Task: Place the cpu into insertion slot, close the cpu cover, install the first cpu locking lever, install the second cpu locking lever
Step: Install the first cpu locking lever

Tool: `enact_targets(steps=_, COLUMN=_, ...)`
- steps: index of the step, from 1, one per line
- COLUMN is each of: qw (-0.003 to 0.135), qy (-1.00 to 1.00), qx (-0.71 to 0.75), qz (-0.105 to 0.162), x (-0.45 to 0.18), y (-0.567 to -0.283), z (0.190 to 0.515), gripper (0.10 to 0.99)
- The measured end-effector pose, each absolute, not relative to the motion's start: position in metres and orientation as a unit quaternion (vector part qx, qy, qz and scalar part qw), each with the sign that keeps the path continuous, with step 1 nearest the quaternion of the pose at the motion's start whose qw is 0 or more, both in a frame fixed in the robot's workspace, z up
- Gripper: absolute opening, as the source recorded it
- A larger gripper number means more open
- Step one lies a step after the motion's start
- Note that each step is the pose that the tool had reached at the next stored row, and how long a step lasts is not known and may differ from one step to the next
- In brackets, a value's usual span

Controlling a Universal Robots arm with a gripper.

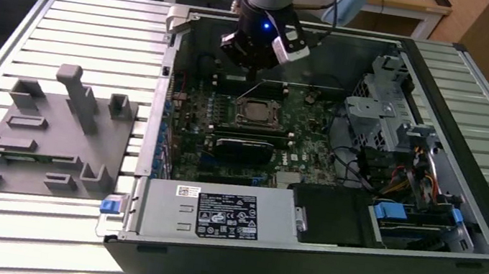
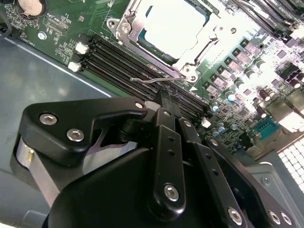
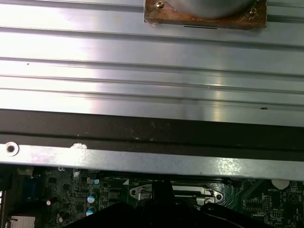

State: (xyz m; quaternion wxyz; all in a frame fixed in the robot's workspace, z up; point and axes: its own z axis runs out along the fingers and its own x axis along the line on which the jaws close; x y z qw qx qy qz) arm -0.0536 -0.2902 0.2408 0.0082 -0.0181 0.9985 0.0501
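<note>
Inspector: Ribbed aluminium slats formed the bench (image 1: 97,20) under the open computer case (image 1: 466,214), with a grey fixture block (image 1: 51,133) on the exterior view's left and wooden desks behind.

Clerk: And the task's parts?

Inspector: The cpu (image 2: 173,26) lay seated in the insertion slot (image 1: 256,113) on the green motherboard (image 1: 305,157). The cpu cover (image 2: 130,21) was down around it, its window framing the silvery chip top.

Clerk: The pincer?

Inspector: The gripper (image 2: 167,100) stood over the black memory slots (image 2: 118,64) just beside the socket. Its fingers appeared drawn together at a thin wire locking lever (image 2: 152,79), whose hooked end stood raised off the board. Whether the tips actually pinched the wire, I could not tell.

Clerk: Risks?

Inspector: In my judgement, three. The wire is thin and springy; a shallow hold could let it slip and snap back. The fingertips sat very close to the memory slots, so a low or skewed push could scrape their latches or nearby capacitors (image 2: 223,92). If the lever missed its retaining hook, the cover would stay unclamped and the chip poorly pressed.
</note>
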Motion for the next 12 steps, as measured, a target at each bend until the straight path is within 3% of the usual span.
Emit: enact_targets(steps=12, qw=0.008, qy=0.999, qx=-0.018, qz=0.05, x=-0.04, y=-0.29, z=0.236, gripper=0.106)
